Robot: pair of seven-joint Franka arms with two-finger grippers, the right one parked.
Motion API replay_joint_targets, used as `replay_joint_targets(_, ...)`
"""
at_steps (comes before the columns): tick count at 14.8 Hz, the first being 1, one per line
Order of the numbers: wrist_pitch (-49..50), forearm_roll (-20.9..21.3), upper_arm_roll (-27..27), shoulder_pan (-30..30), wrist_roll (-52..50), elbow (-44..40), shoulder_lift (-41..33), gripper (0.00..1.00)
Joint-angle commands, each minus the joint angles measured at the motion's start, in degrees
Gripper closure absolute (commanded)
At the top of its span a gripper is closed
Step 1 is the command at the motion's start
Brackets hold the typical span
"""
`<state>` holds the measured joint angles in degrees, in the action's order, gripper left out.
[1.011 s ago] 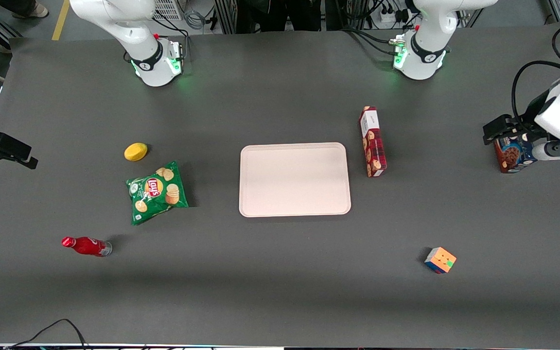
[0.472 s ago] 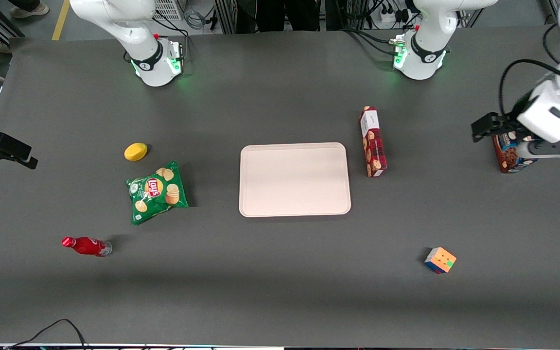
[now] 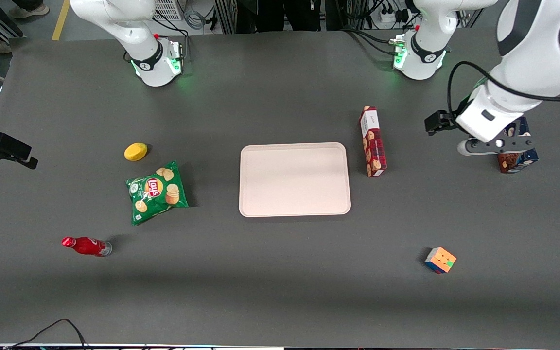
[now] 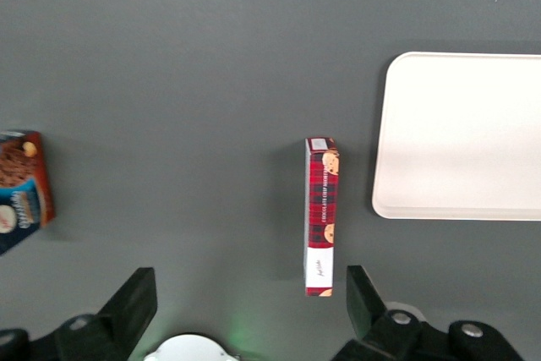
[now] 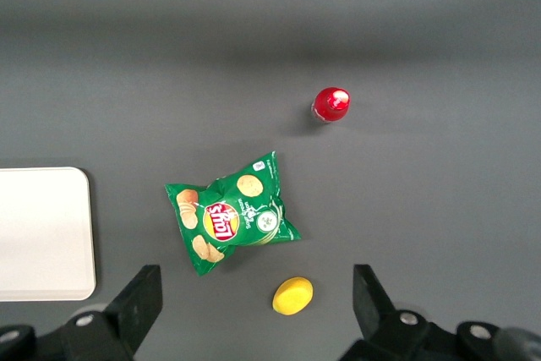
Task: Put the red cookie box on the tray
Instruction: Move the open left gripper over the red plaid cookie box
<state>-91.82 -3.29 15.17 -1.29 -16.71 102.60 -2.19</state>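
The red cookie box (image 3: 372, 141), a long narrow plaid carton with a white label end, lies on the dark table right beside the tray's short edge, apart from it. In the left wrist view the same red cookie box (image 4: 321, 216) lies next to the tray (image 4: 461, 137). The tray (image 3: 294, 179) is pale cream, flat and bare. My left gripper (image 3: 447, 122) hangs high over the table between the red box and a dark-blue cookie box, toward the working arm's end. The gripper (image 4: 249, 310) is open, with nothing between its fingertips (image 4: 135, 293).
A dark-blue cookie box (image 3: 516, 156) stands partly under my arm. A colour cube (image 3: 440, 260) lies nearer the front camera. Toward the parked arm's end are a green chip bag (image 3: 156, 192), a yellow lemon (image 3: 135, 151) and a red bottle (image 3: 85, 246).
My left arm has swung from over the dark-blue cookie box toward the red cookie box. The box and tray have not moved.
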Motion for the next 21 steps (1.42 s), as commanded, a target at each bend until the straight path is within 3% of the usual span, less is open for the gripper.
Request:
replay_joint_targets(1,-8.3,-1.8,2.7,0.0,-4.4,13.6,-8.1,0.0)
replay_joint_targets(10,-28.2,-1.8,6.5,0.1,-6.3,34.1,-11.0,0.0)
replay_joint_targets(21,-35.1,-3.5,14.0,0.1,-10.3,36.5,-3.5,0.0)
